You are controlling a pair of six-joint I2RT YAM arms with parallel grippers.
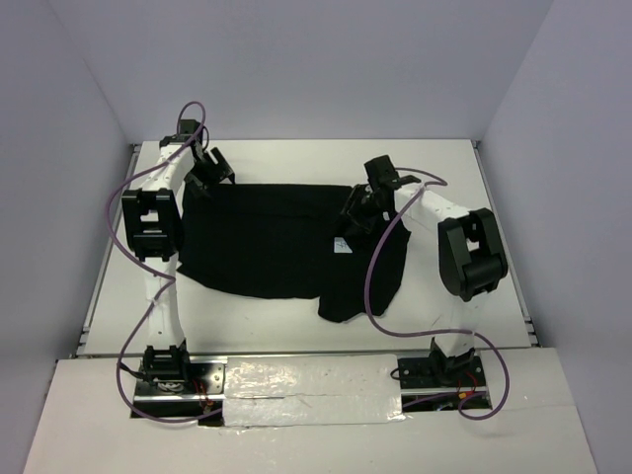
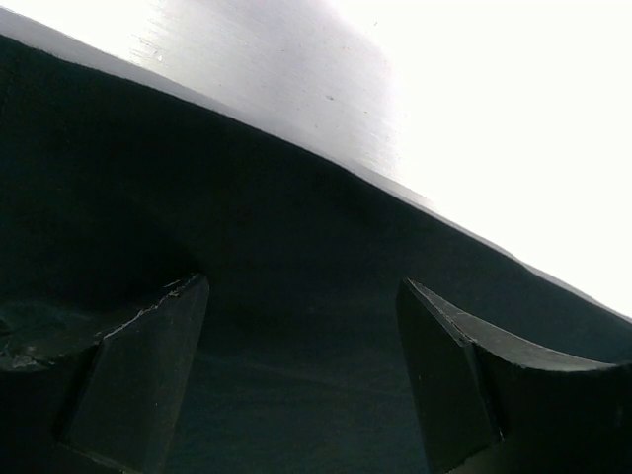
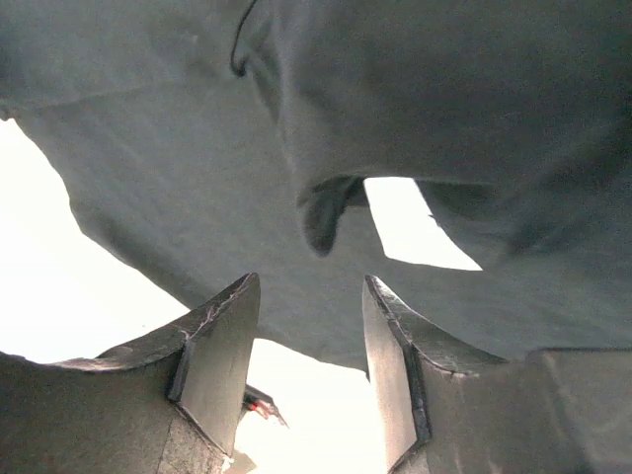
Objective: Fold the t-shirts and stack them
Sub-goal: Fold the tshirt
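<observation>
The black t-shirt (image 1: 267, 242) lies spread on the white table (image 1: 296, 158), with a lobe of cloth reaching toward the near edge at its right. A small white tag (image 1: 343, 246) shows near the right side. My left gripper (image 1: 209, 174) is at the shirt's far left corner. In the left wrist view it (image 2: 301, 365) is open, with black cloth (image 2: 247, 247) between and beyond the fingers. My right gripper (image 1: 359, 215) is over the shirt's right part, just beyond the tag. In the right wrist view it (image 3: 311, 286) is open, with the cloth (image 3: 197, 168) just past the fingertips and nothing clamped.
Purple cables (image 1: 373, 272) loop from both arms, one across the shirt's right part. The right arm's black elbow (image 1: 472, 255) stands right of the shirt. Grey walls enclose the table on three sides. A taped strip (image 1: 316, 385) runs between the arm bases.
</observation>
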